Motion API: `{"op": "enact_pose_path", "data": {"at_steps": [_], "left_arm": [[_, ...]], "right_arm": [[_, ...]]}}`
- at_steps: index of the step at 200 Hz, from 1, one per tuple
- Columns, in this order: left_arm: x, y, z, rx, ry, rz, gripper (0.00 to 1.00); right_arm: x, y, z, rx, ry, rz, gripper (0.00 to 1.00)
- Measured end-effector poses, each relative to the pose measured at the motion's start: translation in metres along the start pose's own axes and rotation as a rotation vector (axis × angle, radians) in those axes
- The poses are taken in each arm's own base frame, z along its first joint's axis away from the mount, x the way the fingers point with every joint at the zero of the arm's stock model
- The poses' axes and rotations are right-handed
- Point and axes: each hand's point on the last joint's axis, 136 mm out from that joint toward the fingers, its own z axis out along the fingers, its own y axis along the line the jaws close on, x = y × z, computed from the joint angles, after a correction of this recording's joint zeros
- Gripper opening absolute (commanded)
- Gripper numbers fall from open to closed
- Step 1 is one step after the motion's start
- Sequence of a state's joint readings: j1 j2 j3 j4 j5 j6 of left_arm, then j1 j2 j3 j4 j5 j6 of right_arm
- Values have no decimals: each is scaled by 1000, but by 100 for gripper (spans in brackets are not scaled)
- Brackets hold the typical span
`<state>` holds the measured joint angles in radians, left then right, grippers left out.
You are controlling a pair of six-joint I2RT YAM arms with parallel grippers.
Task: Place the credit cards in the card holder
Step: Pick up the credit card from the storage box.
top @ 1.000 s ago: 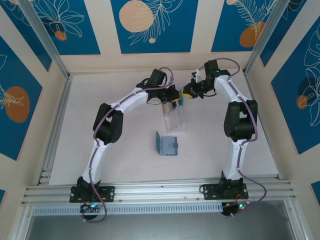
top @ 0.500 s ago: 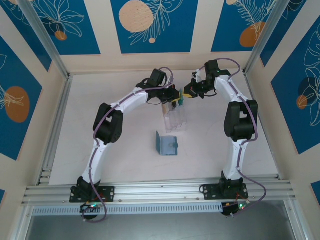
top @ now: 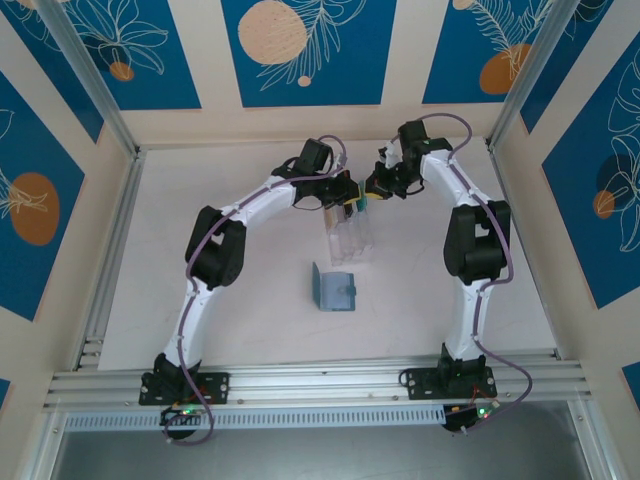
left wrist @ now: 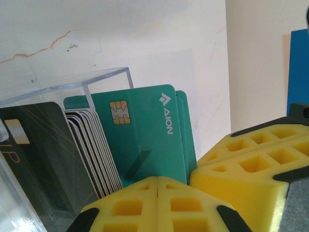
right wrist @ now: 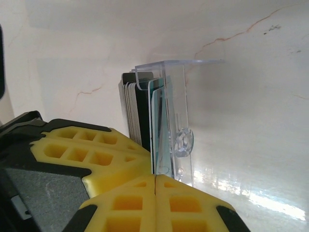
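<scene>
Several credit cards stand on edge in a clear acrylic rack (top: 349,238) at the back of the table. A teal card with a chip (left wrist: 145,130) faces the left wrist camera, with pale and dark cards (left wrist: 43,145) in front of it. My left gripper (top: 349,203) (left wrist: 158,186) is shut, its tips against the lower face of that teal card, nothing between them. My right gripper (top: 367,192) (right wrist: 155,181) is shut, and the edge of a teal card (right wrist: 155,125) runs straight into its seam. The card holder (top: 334,289), a slate-teal wallet, lies partly open nearer to me, apart from both grippers.
The rack's clear end wall (right wrist: 178,96) rises just right of the gripped card. The right gripper's yellow fingers (left wrist: 251,164) crowd the left gripper at the rack's far end. The back wall is close behind. White table (top: 230,320) surrounds the wallet.
The right arm has shifted a little to the left, toward the rack's far end. The left arm, the rack and the wallet have stayed put.
</scene>
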<state>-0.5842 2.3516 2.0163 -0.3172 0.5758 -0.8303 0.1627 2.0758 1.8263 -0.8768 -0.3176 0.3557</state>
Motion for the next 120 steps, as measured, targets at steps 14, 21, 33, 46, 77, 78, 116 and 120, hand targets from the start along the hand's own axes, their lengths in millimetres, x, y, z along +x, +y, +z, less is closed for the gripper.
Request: {"op": "enact_pose_path", "data": {"at_steps": [14, 21, 33, 46, 77, 78, 116, 120], "left_arm": [[0, 0, 0, 0, -1, 0, 3], [0, 0, 0, 0, -1, 0, 3], [-1, 0, 0, 0, -1, 0, 3], [-1, 0, 0, 0, -2, 0, 3], [-1, 0, 0, 0, -2, 0, 3], [-1, 0, 0, 0, -2, 0, 3], [-1, 0, 0, 0, -2, 0, 3], [-1, 0, 0, 0, -2, 0, 3]], "right_arm": [[0, 1, -4, 14, -8, -4, 0], [0, 1, -6, 18, -13, -7, 0], [0, 3, -10, 22, -18, -10, 0], [0, 5, -13, 23, -23, -15, 0], [1, 6, -15, 22, -24, -16, 0], [1, 6, -15, 22, -24, -15, 0], [1, 5, -16, 21, -21, -15, 0], [1, 5, -16, 21, -20, -15, 1]]}}
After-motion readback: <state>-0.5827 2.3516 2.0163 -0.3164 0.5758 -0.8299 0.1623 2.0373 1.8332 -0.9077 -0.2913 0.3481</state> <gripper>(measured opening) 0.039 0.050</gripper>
